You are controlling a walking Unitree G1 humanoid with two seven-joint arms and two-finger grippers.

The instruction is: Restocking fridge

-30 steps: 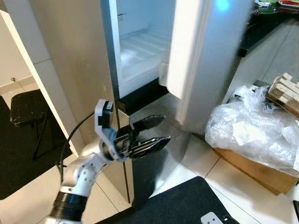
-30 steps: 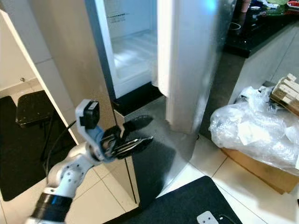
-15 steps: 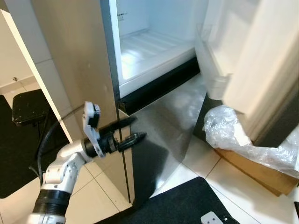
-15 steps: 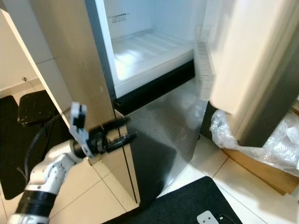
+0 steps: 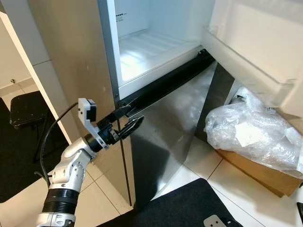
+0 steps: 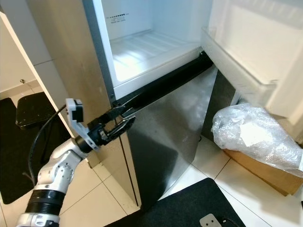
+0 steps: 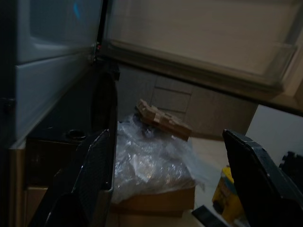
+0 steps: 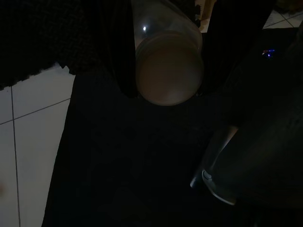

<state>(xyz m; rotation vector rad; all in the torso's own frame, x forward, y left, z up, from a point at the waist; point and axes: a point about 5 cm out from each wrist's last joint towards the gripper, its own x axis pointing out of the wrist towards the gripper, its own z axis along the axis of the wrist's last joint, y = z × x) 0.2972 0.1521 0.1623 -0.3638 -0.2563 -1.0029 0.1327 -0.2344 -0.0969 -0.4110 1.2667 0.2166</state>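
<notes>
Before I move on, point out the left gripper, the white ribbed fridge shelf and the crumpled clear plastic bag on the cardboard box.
left gripper (image 5: 129, 120), left eye view, midway between its two black fingertips.
white ribbed fridge shelf (image 5: 151, 49), left eye view, its lit top surface.
crumpled clear plastic bag (image 5: 248, 132), left eye view, middle of the bag.

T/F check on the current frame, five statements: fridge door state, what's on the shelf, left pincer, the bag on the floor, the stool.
1. The fridge door stands open. True.
2. The white shelf inside the fridge holds bottles. False: it is bare.
3. The left pincer is shut on a carton. False: its fingers are apart and hold nothing; it hovers at the fridge's front edge, below the open compartment.
4. A clear plastic bag lies on a cardboard box to the robot's right of the fridge. True.
5. The black stool stands on the robot's right, beside the bag. False: it is on the left, past the wooden panel.
</notes>
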